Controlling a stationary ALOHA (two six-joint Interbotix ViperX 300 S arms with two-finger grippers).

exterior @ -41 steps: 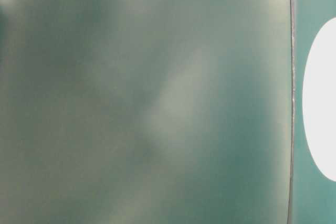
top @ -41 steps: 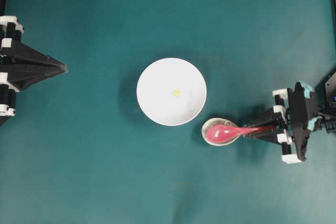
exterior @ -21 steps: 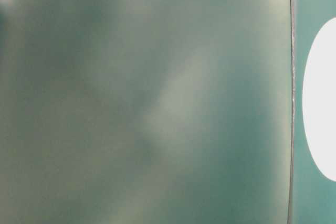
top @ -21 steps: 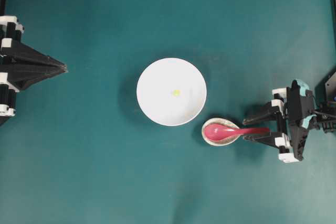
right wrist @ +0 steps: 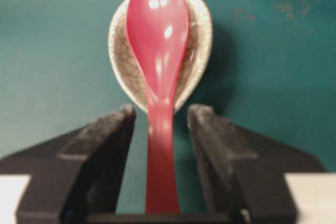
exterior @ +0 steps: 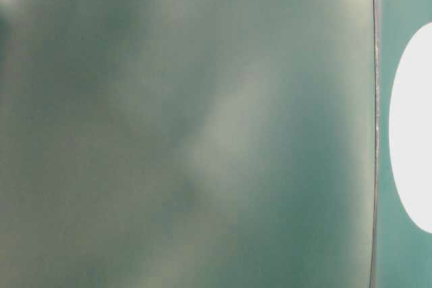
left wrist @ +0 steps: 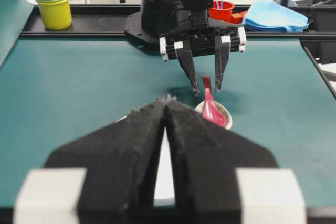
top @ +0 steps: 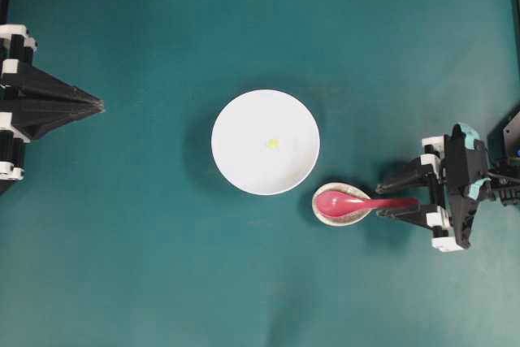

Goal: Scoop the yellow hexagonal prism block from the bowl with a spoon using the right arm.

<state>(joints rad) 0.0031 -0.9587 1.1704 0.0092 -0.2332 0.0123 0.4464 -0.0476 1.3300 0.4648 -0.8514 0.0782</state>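
Right gripper (top: 400,197), formerly clamped on spoon (right wrist: 157,51), now straddles its handle, jaws apart; regrasp needed before scooping block (top: 273,144) from bowl (top: 236,119); left gripper (left wrist: 167,109) closed

Right gripper (top: 395,196) jaws spread apart; left gripper (top: 101,105) jaws closed.

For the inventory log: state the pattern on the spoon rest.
Off-white spoon rest with fine dark crackle lines; clearest in the right wrist view.
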